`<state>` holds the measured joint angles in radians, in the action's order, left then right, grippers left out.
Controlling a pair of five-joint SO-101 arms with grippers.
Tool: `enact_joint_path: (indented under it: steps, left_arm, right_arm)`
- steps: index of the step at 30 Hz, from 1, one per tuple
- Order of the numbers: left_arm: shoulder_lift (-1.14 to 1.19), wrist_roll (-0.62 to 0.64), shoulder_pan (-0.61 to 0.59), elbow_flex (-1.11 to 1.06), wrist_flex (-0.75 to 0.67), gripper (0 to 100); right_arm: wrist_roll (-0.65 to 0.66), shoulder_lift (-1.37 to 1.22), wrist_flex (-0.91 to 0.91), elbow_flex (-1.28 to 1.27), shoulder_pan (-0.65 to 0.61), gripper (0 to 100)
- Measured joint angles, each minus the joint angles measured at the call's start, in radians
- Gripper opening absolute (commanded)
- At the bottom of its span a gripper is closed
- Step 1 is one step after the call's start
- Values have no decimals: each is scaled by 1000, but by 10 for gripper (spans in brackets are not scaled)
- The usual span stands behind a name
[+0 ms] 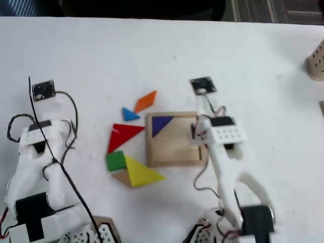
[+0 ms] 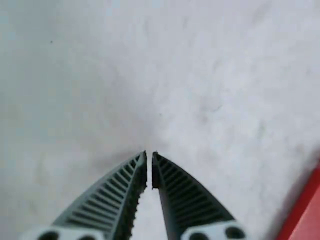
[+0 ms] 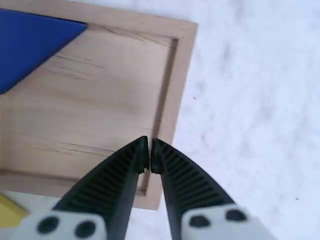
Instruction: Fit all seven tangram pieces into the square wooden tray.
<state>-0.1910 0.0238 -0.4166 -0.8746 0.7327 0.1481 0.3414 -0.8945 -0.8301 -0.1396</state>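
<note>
White table [image 1: 243, 55]. Square wooden tray [image 1: 177, 147] in middle, dark blue triangle [image 1: 161, 123] inside, far left corner. Rest lie outside, left of tray: orange slanted piece [image 1: 146, 100], small blue triangle [image 1: 129, 115], red triangle [image 1: 123, 135], green square [image 1: 115, 160], yellow triangle [image 1: 140, 173], maybe tan piece [image 1: 120, 177] under yellow, hard to tell. Right pincer [image 3: 149, 150] pressed together, empty, above tray's side wall. Left pincer [image 2: 149, 162] pressed together too, over table near red triangle. Risk: right pincer bumps wall, tray slides, pieces get pushed.
</note>
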Motion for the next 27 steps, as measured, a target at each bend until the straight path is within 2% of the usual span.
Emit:
enact_joint_path:
  steps: [8,14,17,22,27]
  left_arm:
    - [0,-2,17,0,0,43]
    - [0,-80,41,0,2,43]
    - [0,-89,48,2,2,87]
    - [2,-89,157,9,17,229]
    - [2,-91,305,133,72,232]
  right_arm:
    - [107,178,0,-195,183,18]
    - [215,212,-2,-273,305,18]
    - [272,212,-2,-305,359,18]
    - [307,213,-2,-313,404,18]
    - [310,213,5,-313,404,18]
